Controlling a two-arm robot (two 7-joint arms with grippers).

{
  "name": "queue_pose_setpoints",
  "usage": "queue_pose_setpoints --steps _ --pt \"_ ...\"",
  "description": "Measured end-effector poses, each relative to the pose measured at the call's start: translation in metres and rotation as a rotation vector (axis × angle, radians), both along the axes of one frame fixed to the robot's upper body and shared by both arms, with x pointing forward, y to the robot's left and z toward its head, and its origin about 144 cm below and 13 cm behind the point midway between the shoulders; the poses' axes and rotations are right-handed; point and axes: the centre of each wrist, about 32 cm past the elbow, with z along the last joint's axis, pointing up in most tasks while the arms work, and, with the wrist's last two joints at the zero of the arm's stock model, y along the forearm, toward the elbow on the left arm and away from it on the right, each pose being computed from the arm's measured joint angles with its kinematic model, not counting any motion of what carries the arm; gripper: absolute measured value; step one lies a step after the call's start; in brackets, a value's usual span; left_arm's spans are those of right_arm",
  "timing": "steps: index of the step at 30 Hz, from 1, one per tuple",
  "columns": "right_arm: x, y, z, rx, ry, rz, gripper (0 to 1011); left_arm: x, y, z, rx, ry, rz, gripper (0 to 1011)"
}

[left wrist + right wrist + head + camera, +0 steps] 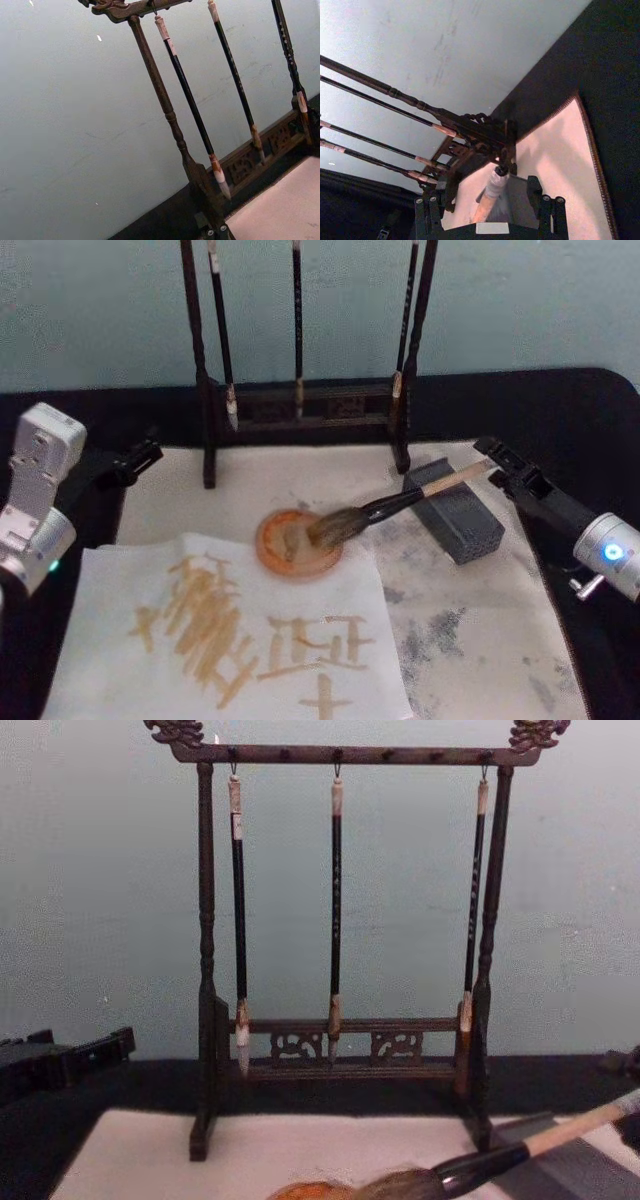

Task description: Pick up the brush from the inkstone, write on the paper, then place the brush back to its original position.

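The rack (pixel 300 405) stands at the back of the mat (pixel 480 640), with three slim brushes (pixel 297 330) hanging from its bar. Before it, mid-mat, sits a dish (pixel 270 540); the paper (pixel 120 640) lies in front and to the left, under the dish's near edge. The inkstone (pixel 460 525) lies right of the dish. The brush (pixel 400 505) rests across the inkstone, bristles in the dish and its handle end between the spread fingers of the right gripper (pixel 505 468). The left gripper (pixel 135 462) sits off the mat's left edge.

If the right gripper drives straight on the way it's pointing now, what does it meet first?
The brush: its pale handle end sits between the right gripper's open fingers, above the inkstone. Past that, the rack's right foot looks to be in line, though depth is unclear.
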Motion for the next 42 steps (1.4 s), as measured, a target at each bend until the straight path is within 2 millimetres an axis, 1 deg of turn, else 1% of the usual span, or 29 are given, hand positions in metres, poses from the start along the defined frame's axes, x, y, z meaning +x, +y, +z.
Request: queue_pose_setpoints --steps 14,16,18,20,21,24,25,27,28,29,30,32,33,35,36,37,38,40,42 --pt "-0.0002 -0.0003 -0.0001 0.000 0.000 -0.002 1008 0.0000 0.0000 0.0000 0.000 0.000 0.000 1002" --pt "-0.0002 -0.0003 -0.0001 0.000 0.001 -0.002 993 0.0000 0.0000 0.0000 0.000 0.000 0.000 1002" --pt "-0.0002 -0.0003 -0.0001 0.000 0.001 -0.002 957 0.0000 0.0000 0.0000 0.000 0.000 0.000 1002" --pt "-0.0003 -0.0003 -0.0002 0.000 0.001 -0.002 916 0.0000 0.0000 0.0000 0.000 0.000 0.000 1002" --pt "-0.0003 -0.0003 -0.0001 0.000 0.001 -0.002 868 0.0000 0.0000 0.0000 0.000 0.000 0.000 1002" --pt "-0.0003 -0.0002 -0.0002 0.000 0.001 -0.002 815 0.0000 0.0000 0.0000 0.000 0.000 0.000 1002" --pt "-0.0004 -0.0002 -0.0002 0.000 0.001 -0.002 763 0.0000 0.0000 0.0000 0.000 0.000 0.000 1002" --pt "-0.0004 -0.0001 -0.0001 0.000 0.001 -0.002 709 0.0000 0.0000 0.0000 0.000 0.000 0.000 1002" --pt "-0.0004 -0.0001 -0.0001 0.000 0.001 -0.002 709 0.0000 0.0000 0.0000 0.000 0.000 0.000 1002" --pt "-0.0004 -0.0001 -0.0001 0.000 0.001 -0.002 640 0.0000 0.0000 0.0000 0.000 0.000 0.000 1002" --pt "-0.0004 -0.0001 -0.0001 0.000 0.002 -0.002 622 0.0000 0.0000 0.0000 0.000 0.000 0.000 1000" --pt "-0.0003 -0.0002 0.0000 0.000 0.001 -0.002 536 0.0000 0.0000 0.0000 0.000 0.000 0.000 1002" --pt "-0.0003 -0.0002 0.0000 0.000 0.002 -0.003 516 0.0000 0.0000 0.0000 0.000 0.000 0.000 1002" --pt "-0.0003 -0.0002 0.0001 0.000 0.002 -0.003 433 0.0000 0.0000 0.0000 0.000 0.000 0.000 1000" --pt "-0.0003 -0.0002 0.0000 0.000 0.002 -0.003 413 0.0000 0.0000 0.0000 0.000 0.000 0.000 1002" --pt "-0.0003 -0.0002 0.0000 0.000 0.002 -0.003 368 0.0000 0.0000 0.0000 0.000 0.000 0.000 1002" --pt "-0.0003 -0.0002 0.0000 0.000 0.002 -0.003 354 0.0000 0.0000 0.0000 0.000 0.000 0.000 1002" --pt "-0.0003 -0.0002 0.0000 0.000 0.002 -0.003 266 0.0000 0.0000 0.0000 0.000 0.000 0.000 1000" --pt "-0.0003 -0.0002 0.0000 0.001 0.002 -0.002 214 0.0000 0.0000 0.0000 0.000 0.000 0.000 1002"
